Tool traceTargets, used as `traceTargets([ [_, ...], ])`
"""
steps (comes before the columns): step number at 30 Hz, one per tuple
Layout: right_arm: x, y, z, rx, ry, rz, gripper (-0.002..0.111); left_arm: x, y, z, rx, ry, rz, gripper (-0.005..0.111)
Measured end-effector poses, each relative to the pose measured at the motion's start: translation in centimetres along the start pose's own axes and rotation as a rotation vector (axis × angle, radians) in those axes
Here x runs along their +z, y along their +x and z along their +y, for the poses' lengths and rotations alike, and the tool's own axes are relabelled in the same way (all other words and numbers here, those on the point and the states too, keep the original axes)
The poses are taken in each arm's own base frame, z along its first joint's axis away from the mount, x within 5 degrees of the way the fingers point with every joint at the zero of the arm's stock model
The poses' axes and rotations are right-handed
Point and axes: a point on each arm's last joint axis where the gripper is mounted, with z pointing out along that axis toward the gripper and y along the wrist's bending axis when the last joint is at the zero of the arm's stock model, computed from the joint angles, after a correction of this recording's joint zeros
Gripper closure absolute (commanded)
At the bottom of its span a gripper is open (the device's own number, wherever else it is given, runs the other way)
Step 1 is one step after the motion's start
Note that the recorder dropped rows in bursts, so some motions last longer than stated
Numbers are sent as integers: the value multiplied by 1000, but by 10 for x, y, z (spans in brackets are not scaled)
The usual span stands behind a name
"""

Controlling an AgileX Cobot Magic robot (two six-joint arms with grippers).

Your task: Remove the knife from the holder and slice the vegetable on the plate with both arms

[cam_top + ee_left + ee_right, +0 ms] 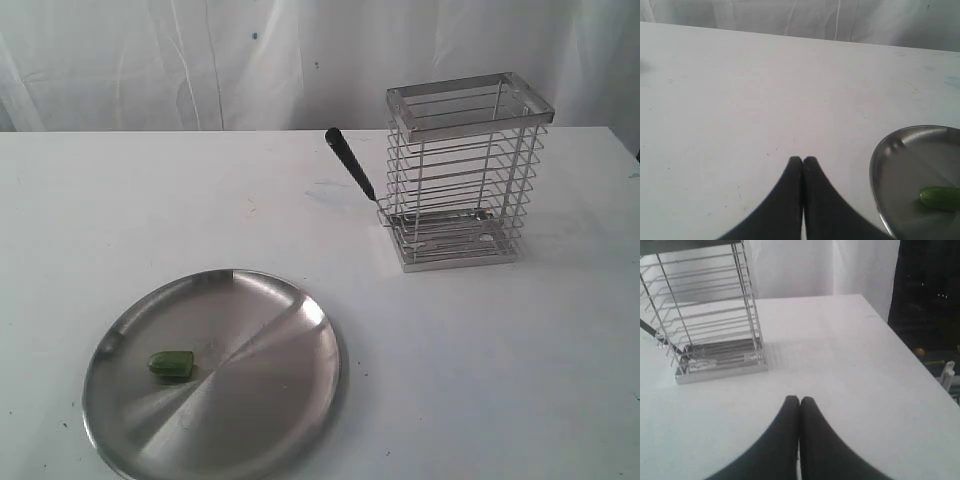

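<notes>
The steel wire holder (462, 175) stands at the back right of the white table. The knife's black handle (348, 163) sticks out of its left side, slanting up; the blade lies inside the wires. A green vegetable chunk (171, 365) rests on the left part of the round steel plate (270, 400) at the front left. Neither arm shows in the exterior view. My left gripper (803, 160) is shut and empty over bare table, with the plate's rim (875, 165) and the vegetable (941, 197) off to one side. My right gripper (799, 400) is shut and empty, short of the holder (710, 325).
White cloth hangs behind the table. In the right wrist view the table's edge (910, 350) runs close by, with dark space and some gear beyond it. The white tabletop (480, 360) stretches between plate and holder.
</notes>
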Motion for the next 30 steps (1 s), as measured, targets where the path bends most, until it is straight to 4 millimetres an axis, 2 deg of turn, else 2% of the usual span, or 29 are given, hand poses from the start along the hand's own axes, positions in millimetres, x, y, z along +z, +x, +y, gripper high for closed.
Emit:
traceTargets([
  [9,-10,-41,1,241,-71,-468,108,0,0,0,0,0,0,107],
  [15,-35,-73,-4,318,-107,-896,108,0,0,0,0,0,0,107],
  [18,-58,-106,-3,331,-133,-1080,108,0,0,0,0,0,0,107],
  [22,-87,-170,6,234,-180,-1231,108,0,0,0,0,0,0,107],
  [24,-95,-198,15,117,-202,-1266,108,0,0,0,0,0,0,107],
  [26,-93,-219,24,-11,-212,-1228,108,0,0,0,0,0,0,107],
  [28,-75,-230,30,-143,-179,-1071,108,0,0,0,0,0,0,107],
  [30,-40,-224,26,-208,-101,-802,108,0,0,0,0,0,0,107],
])
